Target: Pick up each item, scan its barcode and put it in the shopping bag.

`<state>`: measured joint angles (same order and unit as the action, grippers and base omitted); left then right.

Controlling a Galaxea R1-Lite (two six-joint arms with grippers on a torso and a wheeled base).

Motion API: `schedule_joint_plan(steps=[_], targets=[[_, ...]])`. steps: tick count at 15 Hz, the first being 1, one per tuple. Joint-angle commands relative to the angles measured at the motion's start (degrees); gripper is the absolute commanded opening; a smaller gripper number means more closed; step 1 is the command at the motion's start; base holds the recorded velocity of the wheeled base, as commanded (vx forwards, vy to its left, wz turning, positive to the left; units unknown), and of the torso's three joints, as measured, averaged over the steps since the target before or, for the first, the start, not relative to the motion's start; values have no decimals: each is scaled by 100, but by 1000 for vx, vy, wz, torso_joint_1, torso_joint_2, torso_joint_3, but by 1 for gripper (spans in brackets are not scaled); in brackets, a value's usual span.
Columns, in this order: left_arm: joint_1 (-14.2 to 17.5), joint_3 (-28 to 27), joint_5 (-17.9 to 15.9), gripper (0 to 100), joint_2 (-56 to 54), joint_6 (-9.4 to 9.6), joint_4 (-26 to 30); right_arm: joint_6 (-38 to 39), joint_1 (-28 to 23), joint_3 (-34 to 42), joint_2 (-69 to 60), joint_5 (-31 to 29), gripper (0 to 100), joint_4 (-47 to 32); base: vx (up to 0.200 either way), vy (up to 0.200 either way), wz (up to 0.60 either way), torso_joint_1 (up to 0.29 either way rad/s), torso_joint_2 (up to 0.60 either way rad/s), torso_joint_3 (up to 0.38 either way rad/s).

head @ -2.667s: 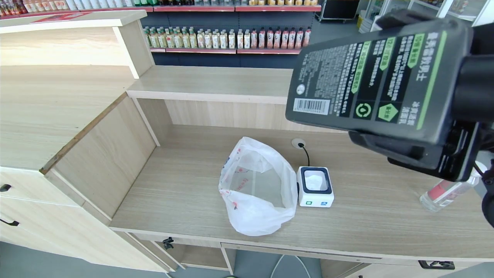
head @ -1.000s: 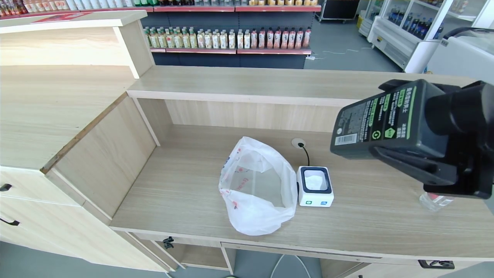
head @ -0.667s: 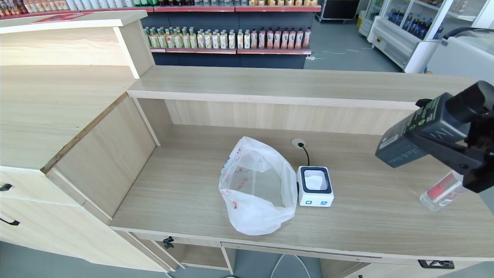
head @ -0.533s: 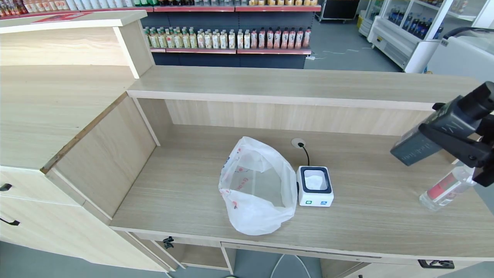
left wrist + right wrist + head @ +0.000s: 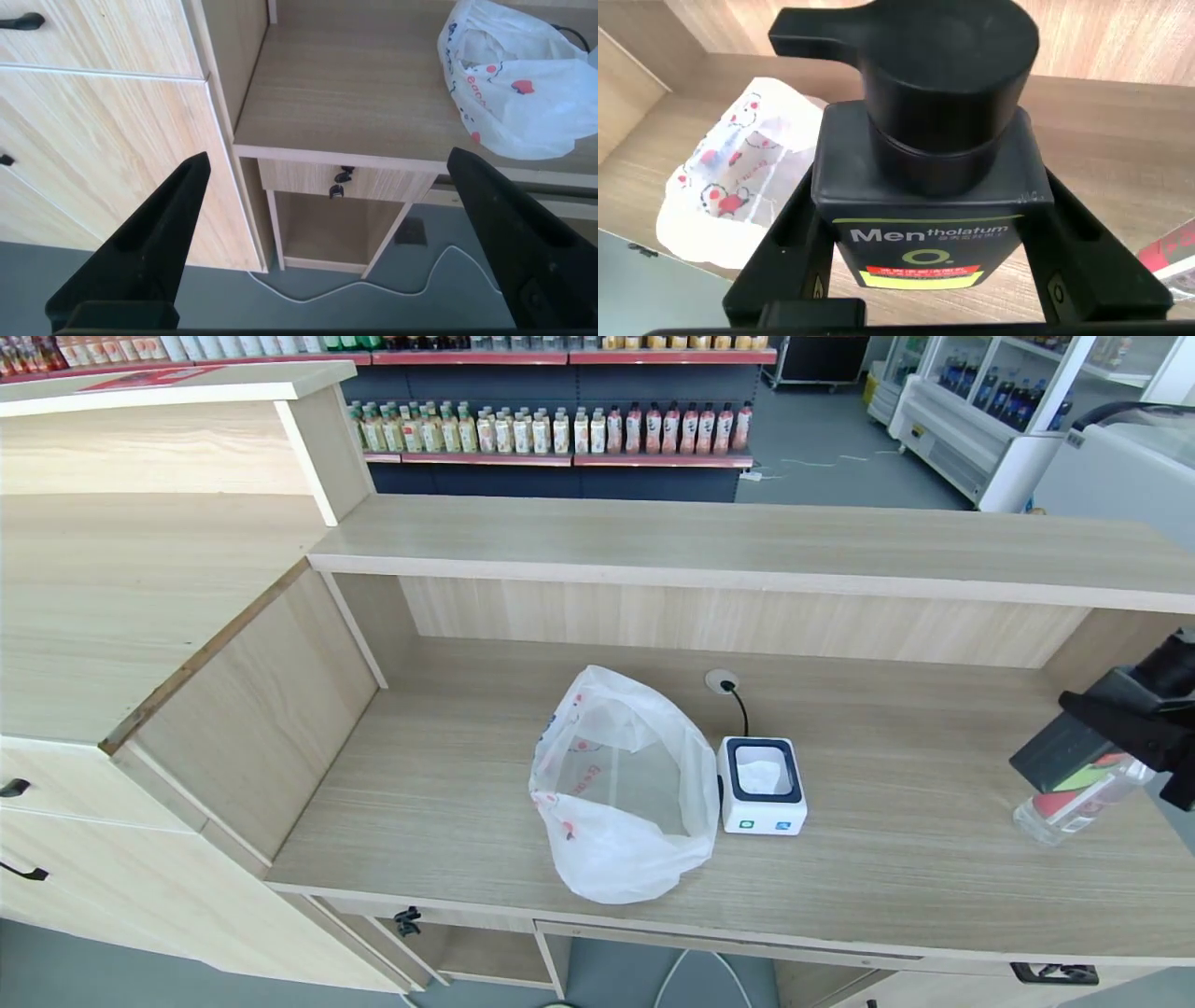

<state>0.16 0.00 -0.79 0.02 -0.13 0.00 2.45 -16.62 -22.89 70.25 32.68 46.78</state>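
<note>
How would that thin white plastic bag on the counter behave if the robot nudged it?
Probably floppy: the shopping bag is thin, crinkled film, so its walls would likely cave. It looks see-through and empty, so likely light and apt to slide on the smooth counter.

A pale wood tabletop (image 5: pixel 448 803) lies below a raised ledge (image 5: pixel 653 537) that runs along its twelve o'clock side. Beyond the ledge, at twelve o'clock, store shelves (image 5: pixel 551 429) carry rows of drink bottles. A glass-door cooler (image 5: pixel 971 401) stands at two o'clock. At nine o'clock of the tabletop is a cabinet (image 5: pixel 84 644) whose drawers have black handles (image 5: pixel 13 790). Under the tabletop's six o'clock edge sits a shallow drawer (image 5: pixel 341 177).
</note>
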Motion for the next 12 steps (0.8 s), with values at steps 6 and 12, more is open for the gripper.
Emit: schedule_joint_plan(steps=[6,12], targets=[[2,0,-9,100,-2,-4,0,-1660,-483,83,401,-271,0,-353,0,0,0,0,0,0],[2,0,0,100,-2,-4,0,-2425,-553,101,533,-306,0,-468,0,0,0,0,0,0]])
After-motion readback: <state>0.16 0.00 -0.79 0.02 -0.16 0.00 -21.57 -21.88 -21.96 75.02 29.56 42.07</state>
